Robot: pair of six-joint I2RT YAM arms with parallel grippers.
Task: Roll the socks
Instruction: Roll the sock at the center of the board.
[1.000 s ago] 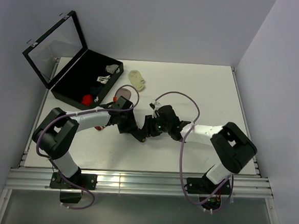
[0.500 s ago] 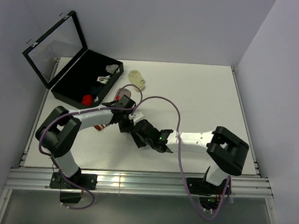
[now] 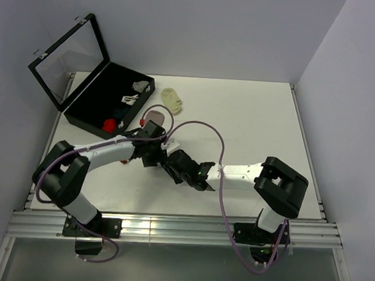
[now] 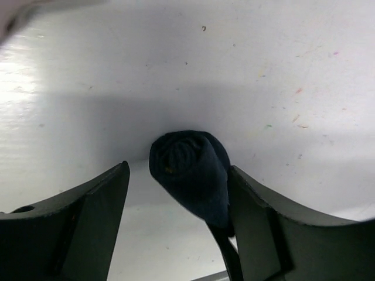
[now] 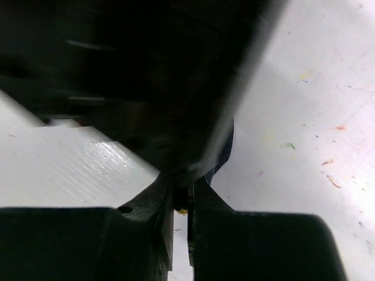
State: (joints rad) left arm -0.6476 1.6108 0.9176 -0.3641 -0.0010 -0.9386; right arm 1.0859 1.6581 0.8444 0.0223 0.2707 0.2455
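A navy sock [image 4: 190, 170], rolled into a bundle, rests on the white table between the fingers of my left gripper [image 4: 179, 170], which is open; the bundle leans on the right-hand finger [image 4: 258, 216]. My right gripper [image 5: 181, 196] is shut on a thin dark edge of that sock [image 5: 225, 146], just below the left gripper's blurred body. In the top view both grippers, left [image 3: 156, 152] and right [image 3: 168, 163], meet at the table's middle left and hide the sock. A dusty-pink sock [image 3: 154, 114] lies flat just behind them.
An open black case [image 3: 90, 111] stands at the back left, lid raised, with small white-grey items [image 3: 131, 98] and a red fabric piece [image 3: 111, 123] inside. A small pale-yellow sock [image 3: 172, 99] lies behind the pink one.
The right arm turned its gripper beside the left one and its jaws closed on the navy sock. The left gripper's jaws opened wider around the bundle.
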